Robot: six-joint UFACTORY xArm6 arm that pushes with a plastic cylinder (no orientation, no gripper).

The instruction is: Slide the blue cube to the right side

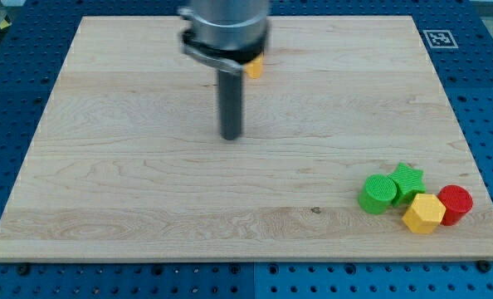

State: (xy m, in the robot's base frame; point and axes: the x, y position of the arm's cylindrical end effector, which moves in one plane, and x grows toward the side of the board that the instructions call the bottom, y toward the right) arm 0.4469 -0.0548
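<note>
No blue cube shows in the camera view; it may be hidden behind the arm, I cannot tell. My tip (231,136) rests on the wooden board (147,191) a little left of centre, in the upper half. An orange-yellow block (254,68) peeks out from behind the arm's body, up and right of the tip. At the view's bottom right sits a tight cluster: a green cylinder (378,193), a green star (407,180), a yellow hexagonal block (423,213) and a red cylinder (456,203). The tip is far from that cluster.
The board lies on a blue perforated table (487,100). A black-and-white marker tag (436,38) sits at the board's top right corner. The arm's grey body (226,29) covers part of the board's top edge.
</note>
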